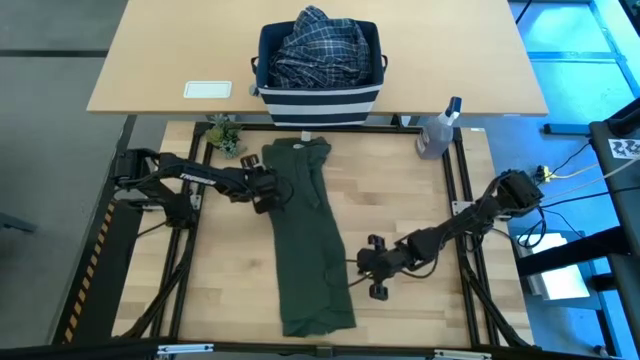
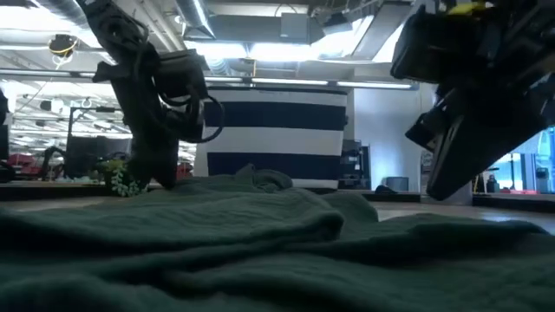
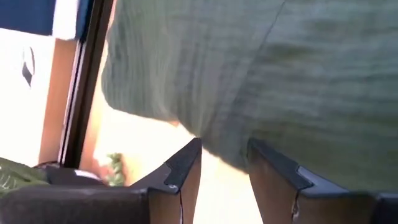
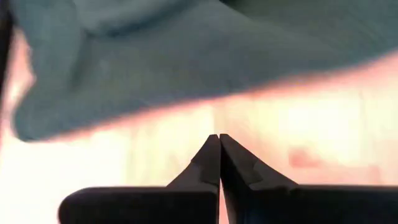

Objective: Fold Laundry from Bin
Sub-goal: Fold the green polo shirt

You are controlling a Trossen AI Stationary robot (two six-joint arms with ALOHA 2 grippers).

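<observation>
A dark olive-green garment (image 1: 310, 240) lies on the wooden table as a long strip, running from the far edge to the near edge. My left gripper (image 1: 272, 192) stands open at the garment's left edge (image 3: 186, 127), near its far end, slanting down. My right gripper (image 1: 360, 263) is shut over bare wood just right of the garment's right edge (image 4: 186, 106), with nothing between its fingers. The navy striped bin (image 1: 320, 100) stands beyond the far edge with a blue-and-white plaid shirt (image 1: 320, 45) piled in it. My left gripper has its open fingertips (image 3: 193, 152) right at the garment's left edge. Bare table shows in the gap between them. Whether they touch the cloth, I cannot tell.
A clear spray bottle (image 1: 438, 130) stands at the far right corner and a small plant (image 1: 225, 135) at the far left. A white card (image 1: 207, 89) lies on the tan table behind. Bare wood lies on both sides of the garment.
</observation>
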